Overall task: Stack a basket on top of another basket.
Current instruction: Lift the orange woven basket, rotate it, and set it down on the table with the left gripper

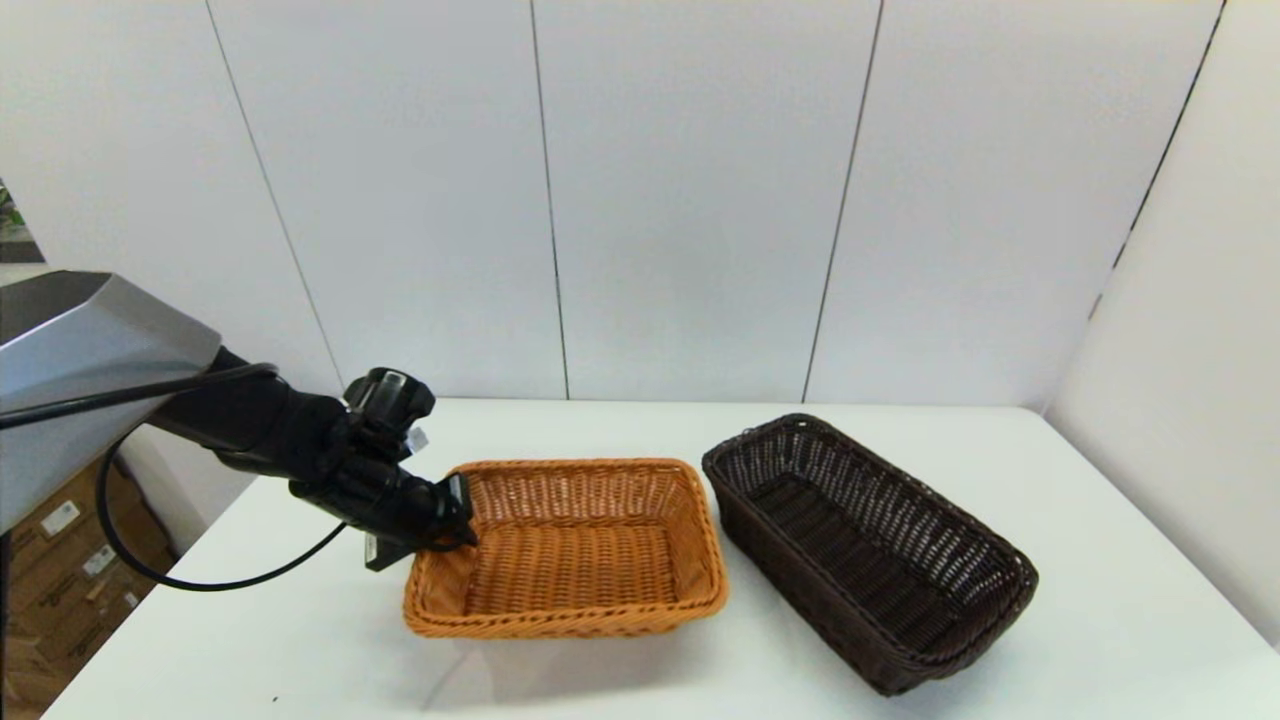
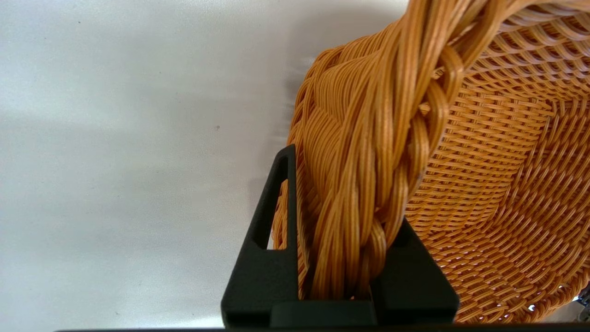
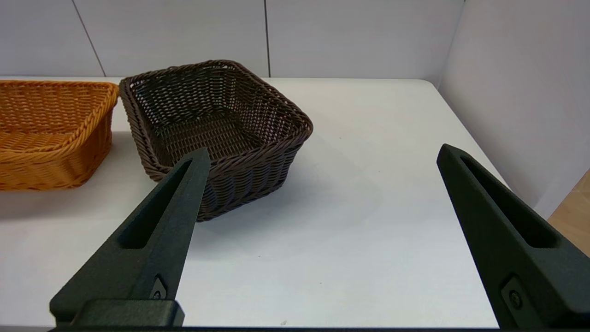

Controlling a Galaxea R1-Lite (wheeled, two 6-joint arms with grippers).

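Left gripper [image 1: 455, 520] is clamped on the braided rim of the orange basket [image 1: 570, 545], at its left short side. One finger sits outside the wall, the other inside. The basket looks slightly raised at the gripped end, judging by the shadow under its front edge; I cannot say for sure that it is off the table [image 1: 620, 680].

Dark basket [image 1: 865, 545] sits on the table just to the right of the orange one, turned at an angle, with its far left corner close to the orange basket's right rim; whether they touch I cannot tell. Nothing holds it.

Right gripper [image 3: 318, 230] is parked raised at the table's near right, fingers wide apart and holding nothing. It does not show in the head view.

Handling, as judgement: both baskets are probably light, with fairly stiff woven walls that give a little under a pinch. The thick rim is the natural hold, as the weave offers grip and should not slip. Held at one short side, a basket will likely hang tilted, so the far end may drag.

Views: the left wrist view shows the rim braid seated deep between the fingers [image 2: 262, 258], which the head view leaves unclear. The right wrist view shows the dark basket's [image 3: 216, 133] depth and empty inside.
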